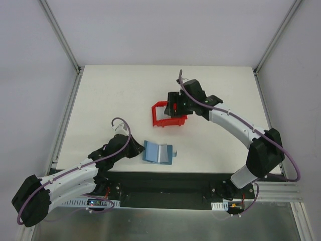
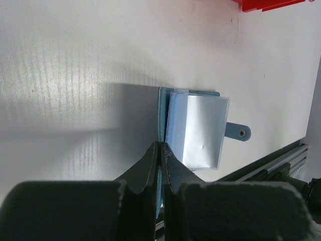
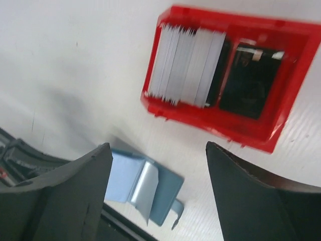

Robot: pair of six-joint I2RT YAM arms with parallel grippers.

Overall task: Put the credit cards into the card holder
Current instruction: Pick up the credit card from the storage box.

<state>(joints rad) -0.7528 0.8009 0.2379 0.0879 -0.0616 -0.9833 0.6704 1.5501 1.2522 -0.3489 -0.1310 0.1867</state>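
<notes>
from above, the card holder (image 1: 158,153) lies open, apart from the red bin (image 1: 168,124), the left gripper (image 1: 136,149) at its left edge. left wrist: jaws clamped together on that teal edge. right wrist: the right gripper (image 3: 158,148) spread wide above credit cards (image 3: 185,65) stacked in that bin.

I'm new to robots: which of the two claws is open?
The right gripper, by the red bin: jaws wide apart. The left gripper pinches the wallet's edge.
</notes>
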